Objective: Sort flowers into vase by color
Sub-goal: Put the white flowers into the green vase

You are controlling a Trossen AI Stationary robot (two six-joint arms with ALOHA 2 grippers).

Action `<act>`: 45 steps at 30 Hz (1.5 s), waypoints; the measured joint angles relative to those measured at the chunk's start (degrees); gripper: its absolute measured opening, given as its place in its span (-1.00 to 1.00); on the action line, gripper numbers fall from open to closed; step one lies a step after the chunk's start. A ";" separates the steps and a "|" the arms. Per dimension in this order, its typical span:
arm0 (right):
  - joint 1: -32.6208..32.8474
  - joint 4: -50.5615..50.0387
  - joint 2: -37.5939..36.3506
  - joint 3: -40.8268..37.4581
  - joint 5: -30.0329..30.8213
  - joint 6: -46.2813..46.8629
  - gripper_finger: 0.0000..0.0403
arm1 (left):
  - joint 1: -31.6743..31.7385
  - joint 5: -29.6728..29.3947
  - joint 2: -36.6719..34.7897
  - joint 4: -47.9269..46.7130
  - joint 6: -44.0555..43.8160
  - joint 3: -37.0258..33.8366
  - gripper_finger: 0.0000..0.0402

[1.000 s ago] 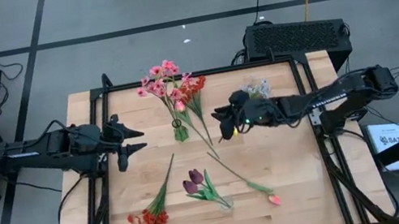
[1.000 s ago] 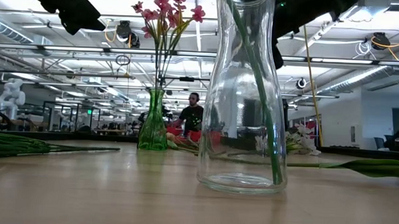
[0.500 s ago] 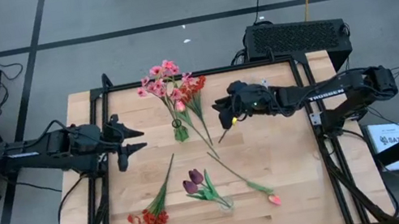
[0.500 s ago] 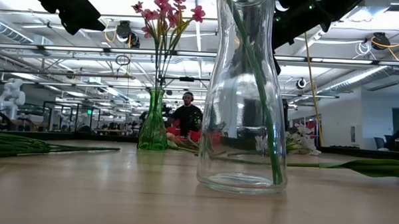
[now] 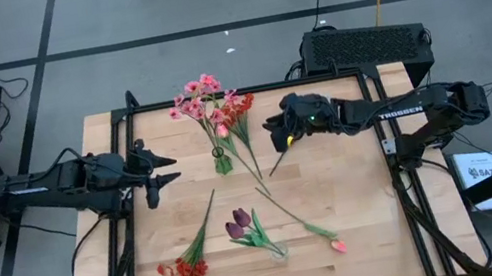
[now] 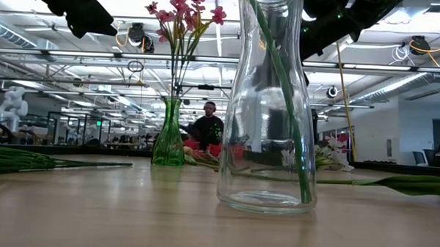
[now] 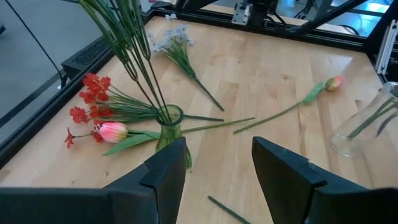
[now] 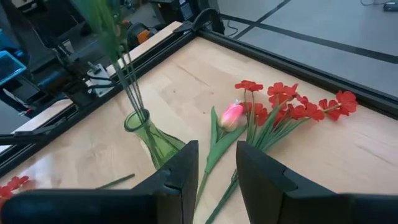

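In the high view my left gripper (image 5: 158, 170) is open and hovers left of the green vase (image 5: 220, 160), which stands upright with pink blossoms (image 5: 198, 96) in it. My right gripper (image 5: 272, 136) is open with a narrow gap. It hovers right of the vase, above the table, with nothing in it. Red flowers (image 8: 283, 106) and a pink tulip (image 8: 232, 116) lie on the table beside the vase. A clear vase (image 6: 268, 103) holds maroon tulips (image 5: 238, 225). A red cluster (image 5: 182, 273), a pink bud (image 5: 338, 245) and a lavender sprig (image 7: 174, 38) lie on the table.
Black frame rails (image 5: 123, 129) border the wooden table top (image 5: 349, 201). A black box (image 5: 367, 44) sits beyond the far edge. Long stems (image 5: 289, 210) cross the table's middle. In the low view a person (image 6: 207, 127) shows far behind the table.
My right gripper has drawn back toward the far edge and slightly right, sinking in the low view, and uncovered the thin stem end that lies beneath it. The left arm and the flowers have stayed put.
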 joint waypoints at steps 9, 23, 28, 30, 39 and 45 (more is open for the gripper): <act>-0.23 0.02 -0.02 0.00 0.02 -1.17 -0.50 | -0.02 0.00 -0.02 -0.02 0.00 0.00 -0.06; -0.21 0.02 -0.02 0.00 0.04 -1.46 -0.50 | 0.00 -0.02 -0.01 -0.04 0.00 0.00 -0.06; -0.21 0.02 -0.02 0.00 0.09 -1.46 -0.50 | 0.01 -0.02 -0.01 -0.04 -0.02 0.00 -0.06; -0.21 0.02 -0.02 0.00 0.15 -1.46 -0.50 | 0.01 -0.02 0.00 -0.04 -0.02 0.00 -0.06; -0.21 0.17 -0.02 0.00 0.41 -1.35 -0.50 | 0.00 -0.02 0.33 -0.04 -0.02 0.01 -0.06; -0.21 0.85 -0.02 -0.02 0.41 -1.31 -0.50 | -0.01 -0.04 1.06 -0.04 -0.02 0.01 -0.06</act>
